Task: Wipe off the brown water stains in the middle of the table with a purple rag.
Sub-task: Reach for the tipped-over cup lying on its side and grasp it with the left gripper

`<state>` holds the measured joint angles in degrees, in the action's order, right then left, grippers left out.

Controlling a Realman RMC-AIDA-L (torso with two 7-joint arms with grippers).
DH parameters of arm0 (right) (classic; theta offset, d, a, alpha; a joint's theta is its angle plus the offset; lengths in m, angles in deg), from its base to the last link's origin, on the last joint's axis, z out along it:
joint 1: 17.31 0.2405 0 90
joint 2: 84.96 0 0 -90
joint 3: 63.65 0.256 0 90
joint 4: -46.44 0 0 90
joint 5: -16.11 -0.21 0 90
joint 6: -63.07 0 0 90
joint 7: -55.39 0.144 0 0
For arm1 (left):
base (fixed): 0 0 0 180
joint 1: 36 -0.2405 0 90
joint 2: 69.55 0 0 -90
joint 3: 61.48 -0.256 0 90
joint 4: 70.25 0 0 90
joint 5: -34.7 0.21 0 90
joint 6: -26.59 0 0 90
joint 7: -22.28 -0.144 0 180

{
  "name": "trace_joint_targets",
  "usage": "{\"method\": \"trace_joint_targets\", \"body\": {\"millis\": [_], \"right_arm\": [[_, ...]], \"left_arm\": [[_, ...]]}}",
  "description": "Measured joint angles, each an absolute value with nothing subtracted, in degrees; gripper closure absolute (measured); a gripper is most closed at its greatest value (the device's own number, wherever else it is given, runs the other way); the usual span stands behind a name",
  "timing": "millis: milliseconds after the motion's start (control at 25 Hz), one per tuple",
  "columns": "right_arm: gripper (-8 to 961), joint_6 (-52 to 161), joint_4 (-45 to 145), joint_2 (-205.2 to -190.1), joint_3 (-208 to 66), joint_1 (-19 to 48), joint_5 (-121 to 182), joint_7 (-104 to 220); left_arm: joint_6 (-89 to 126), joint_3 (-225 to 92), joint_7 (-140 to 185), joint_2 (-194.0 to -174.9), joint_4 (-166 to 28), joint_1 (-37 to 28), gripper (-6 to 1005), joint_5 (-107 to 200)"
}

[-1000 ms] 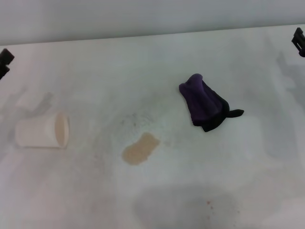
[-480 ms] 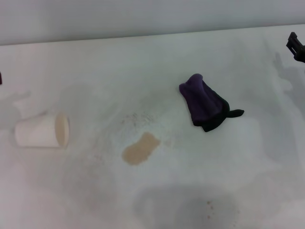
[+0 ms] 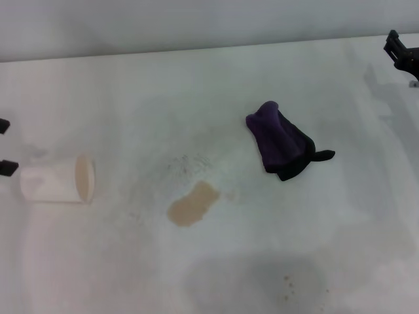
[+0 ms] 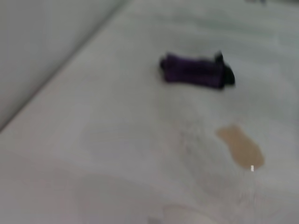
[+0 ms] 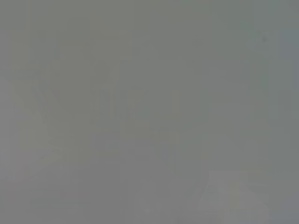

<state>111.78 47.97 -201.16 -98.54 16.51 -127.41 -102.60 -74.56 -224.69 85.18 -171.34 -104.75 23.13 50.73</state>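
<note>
The purple rag (image 3: pixel 281 145) lies crumpled on the white table (image 3: pixel 131 98), right of the middle. It also shows in the left wrist view (image 4: pixel 196 71). The brown water stain (image 3: pixel 193 204) is a tan peanut-shaped puddle in the middle, left of and nearer than the rag, and shows in the left wrist view too (image 4: pixel 240 147). My left gripper (image 3: pixel 4 146) is open at the left edge, its two black fingertips just left of a tipped cup. My right gripper (image 3: pixel 400 52) is at the far right edge, well away from the rag. The right wrist view shows only plain grey.
A white paper cup (image 3: pixel 57 181) lies on its side at the left, its mouth facing the stain. Faint grey speckles (image 3: pixel 190 162) sit just beyond the stain. Tiny reddish dots (image 3: pixel 288 281) lie near the front edge.
My left gripper has moved nearer along the left edge, to beside the cup's base. My right gripper has shifted a little inward and farther back. Rag, stain and cup have not moved.
</note>
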Motion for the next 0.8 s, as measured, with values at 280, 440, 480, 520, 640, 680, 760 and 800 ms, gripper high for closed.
{"method": "trace_joint_targets", "body": {"millis": [280,440,480,520,640,680,760,800], "right_arm": [[161,111.8,45.8,-201.16,-98.4,18.4,-127.4,-101.7],[161,111.9,45.3,-201.16,-98.3,18.5,-127.4,-101.5],[161,112.0,45.2,-201.16,-98.2,18.5,-127.4,-101.1],[161,112.1,45.1,-201.16,-98.2,18.5,-127.4,-100.8],[162,113.0,45.0,-201.16,-98.1,18.6,-127.2,-100.2],[162,113.2,44.9,-201.15,-98.1,18.5,-127.2,-100.2],[162,113.6,44.9,-201.16,-98.1,18.5,-127.2,-100.2],[162,113.6,44.9,-201.15,-98.1,18.6,-127.2,-100.2]], "left_arm": [[-69.7,-224.8,80.1,-173.10,-104.9,25.9,113,55.4],[-68.9,-224.8,79.3,-173.53,-104.8,26.5,115,56.3],[-68.3,-224.8,78.6,-174.55,-104.4,27.4,115,57.8],[-67.9,-224.8,78.4,-175.34,-104.5,27.9,116,59.2],[-66.6,-224.8,78.5,-177.01,-104.8,29.0,116,62.3],[-65.8,-224.8,78.6,-177.72,-104.8,29.5,117,63.4],[-64.2,-224.7,78.7,-178.91,-104.8,29.9,117,64.7],[-63.4,-224.7,78.7,-179.37,-104.8,30.0,117,65.1]]}}
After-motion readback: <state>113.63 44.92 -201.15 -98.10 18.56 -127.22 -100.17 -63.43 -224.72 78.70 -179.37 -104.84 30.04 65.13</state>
